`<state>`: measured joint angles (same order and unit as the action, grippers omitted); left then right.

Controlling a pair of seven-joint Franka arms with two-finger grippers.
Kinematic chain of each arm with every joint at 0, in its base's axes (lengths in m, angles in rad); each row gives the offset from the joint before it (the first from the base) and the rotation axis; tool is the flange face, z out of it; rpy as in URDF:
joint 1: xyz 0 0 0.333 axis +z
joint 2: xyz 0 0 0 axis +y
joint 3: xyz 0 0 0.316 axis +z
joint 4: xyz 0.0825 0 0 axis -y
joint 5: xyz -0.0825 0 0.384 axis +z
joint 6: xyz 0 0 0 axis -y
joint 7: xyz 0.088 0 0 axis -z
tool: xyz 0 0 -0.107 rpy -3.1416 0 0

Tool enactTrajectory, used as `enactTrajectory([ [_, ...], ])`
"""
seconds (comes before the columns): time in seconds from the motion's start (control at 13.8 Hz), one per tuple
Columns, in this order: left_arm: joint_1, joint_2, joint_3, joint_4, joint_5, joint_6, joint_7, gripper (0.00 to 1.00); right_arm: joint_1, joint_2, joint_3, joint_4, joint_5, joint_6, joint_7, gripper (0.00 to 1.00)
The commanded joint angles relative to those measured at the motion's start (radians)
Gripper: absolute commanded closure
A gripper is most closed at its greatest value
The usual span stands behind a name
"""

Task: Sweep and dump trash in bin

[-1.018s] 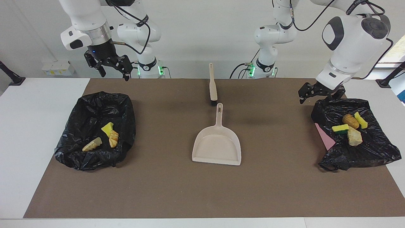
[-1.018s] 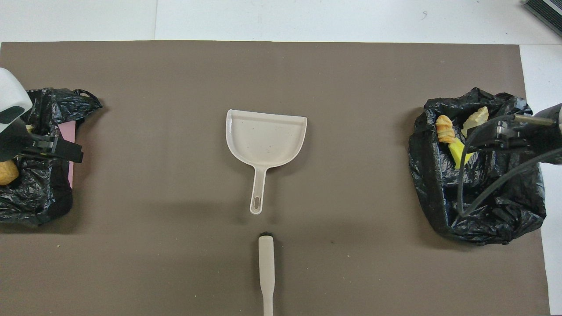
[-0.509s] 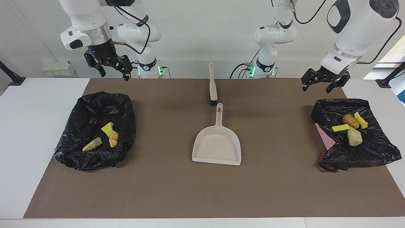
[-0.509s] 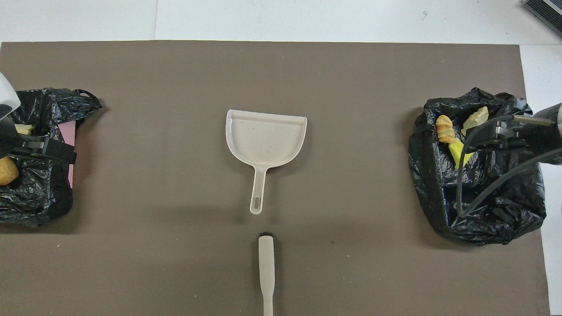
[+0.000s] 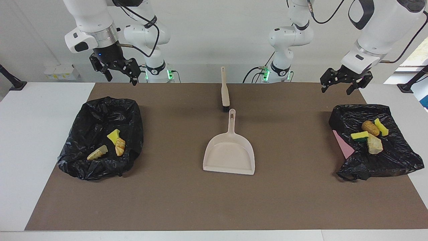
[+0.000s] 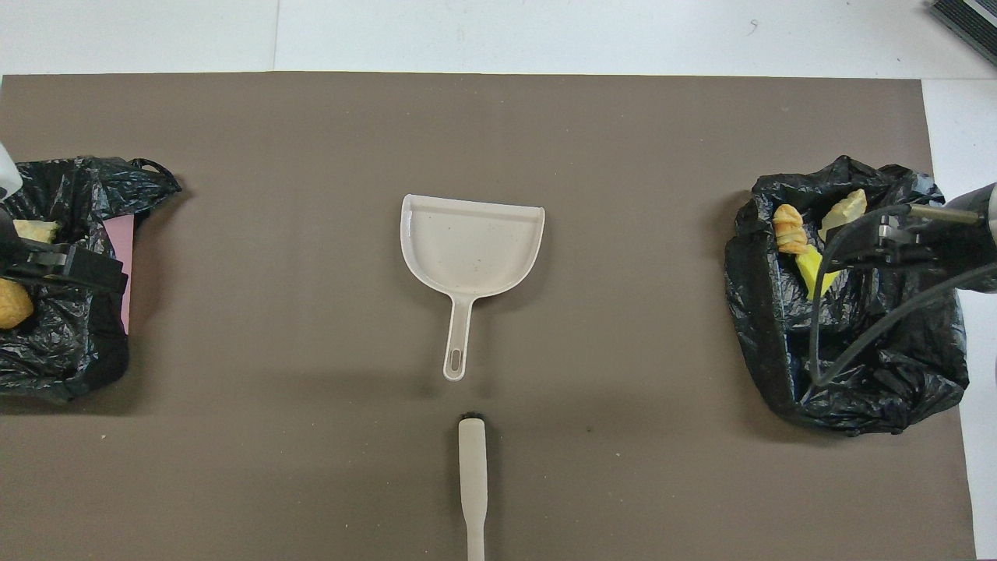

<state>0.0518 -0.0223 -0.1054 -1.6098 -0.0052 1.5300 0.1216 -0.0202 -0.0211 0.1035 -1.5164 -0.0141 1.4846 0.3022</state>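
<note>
The left gripper (image 5: pixel 345 83) has lifted clear of its bin (image 5: pixel 394 157), fingers spread and empty. All trash (image 5: pixel 370 134) is binned; the dustpan (image 5: pixel 229 154) is empty. The task appears complete.

A white worktop (image 5: pixel 40 140) covered by a broad brown mat (image 5: pixel 187 201) stands before a plain white wall (image 5: pixel 207 36), with bright daylight from a window (image 5: pixel 416 53) at the left arm's end.

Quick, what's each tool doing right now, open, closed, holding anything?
Left tool: open, empty, raised above the table by the black bag with four scraps.
Right tool: open, empty, raised by the other bag.
</note>
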Motion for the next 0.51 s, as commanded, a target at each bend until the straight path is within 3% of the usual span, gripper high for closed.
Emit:
enactTrajectory([
  [0.0, 0.01, 0.013, 0.0, 0.031, 0.001, -0.03, 0.027, 0.0, -0.012, -0.007, 0.005, -0.002, 0.006, -0.004, -0.038, 0.0],
  [0.44, 0.007, 0.009, 0.0, 0.028, -0.001, -0.025, 0.039, 0.0, -0.014, -0.007, 0.005, -0.002, 0.005, -0.004, -0.038, 0.0],
])
